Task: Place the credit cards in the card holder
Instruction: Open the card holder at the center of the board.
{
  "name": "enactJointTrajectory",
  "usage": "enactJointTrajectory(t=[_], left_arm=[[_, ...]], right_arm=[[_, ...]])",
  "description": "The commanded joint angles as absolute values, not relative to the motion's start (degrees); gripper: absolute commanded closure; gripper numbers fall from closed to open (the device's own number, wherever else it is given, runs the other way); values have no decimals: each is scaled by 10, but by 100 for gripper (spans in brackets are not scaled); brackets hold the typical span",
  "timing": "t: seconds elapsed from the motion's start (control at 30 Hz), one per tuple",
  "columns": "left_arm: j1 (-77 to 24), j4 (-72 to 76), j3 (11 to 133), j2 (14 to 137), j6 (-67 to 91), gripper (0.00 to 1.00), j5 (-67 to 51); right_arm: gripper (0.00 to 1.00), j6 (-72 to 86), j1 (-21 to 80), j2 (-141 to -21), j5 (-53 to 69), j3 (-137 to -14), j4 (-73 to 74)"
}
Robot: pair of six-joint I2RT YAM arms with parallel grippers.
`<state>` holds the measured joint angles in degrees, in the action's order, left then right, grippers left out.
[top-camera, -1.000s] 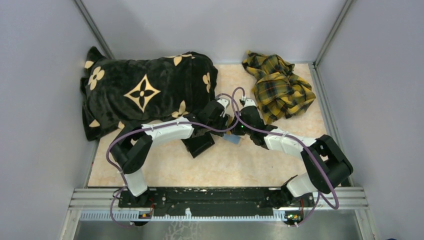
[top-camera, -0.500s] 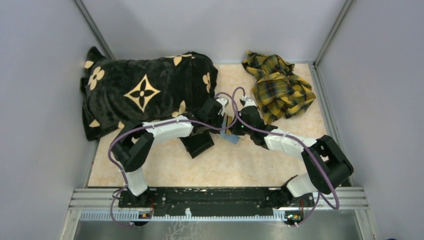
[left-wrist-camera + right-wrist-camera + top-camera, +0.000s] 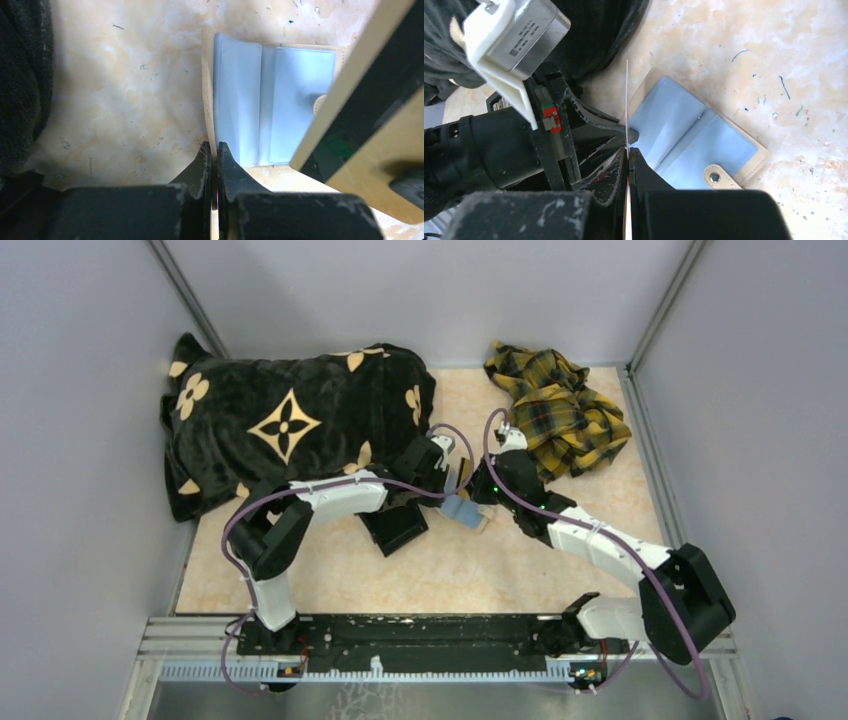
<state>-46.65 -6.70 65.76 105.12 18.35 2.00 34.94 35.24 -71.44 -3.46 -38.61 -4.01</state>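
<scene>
The card holder (image 3: 463, 510) lies open on the table, tan outside and pale blue inside (image 3: 694, 140), its snap tab (image 3: 716, 176) at the right edge. My left gripper (image 3: 214, 148) is shut on the tan rim of the holder's left cover (image 3: 206, 90). A credit card (image 3: 626, 95), seen edge-on as a thin white line, is pinched in my shut right gripper (image 3: 628, 150) and stands upright over the holder's left pocket. In the left wrist view that card (image 3: 349, 82) shows as a beige face with a black band. In the top view the left gripper (image 3: 457, 488) and right gripper (image 3: 478, 495) nearly touch.
A black rectangular tray (image 3: 397, 525) sits just left of the holder, under the left arm. A black blanket with tan flower shapes (image 3: 290, 425) fills the back left. A yellow plaid cloth (image 3: 555, 415) is bunched at the back right. Grey walls enclose the table.
The left gripper has closed on the holder's left edge. The right arm's elbow has swung out to the right and its wrist shifted back, uncovering more of the holder.
</scene>
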Motion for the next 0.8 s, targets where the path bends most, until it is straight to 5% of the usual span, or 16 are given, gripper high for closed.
enactJointTrajectory(t=[0.0, 0.77], left_arm=[[-461, -61, 663, 1072, 204, 100, -8], [-461, -50, 656, 1089, 270, 100, -44]], right_arm=[[100, 363, 351, -673, -58, -365, -46], [100, 467, 288, -715, 28, -239, -190]])
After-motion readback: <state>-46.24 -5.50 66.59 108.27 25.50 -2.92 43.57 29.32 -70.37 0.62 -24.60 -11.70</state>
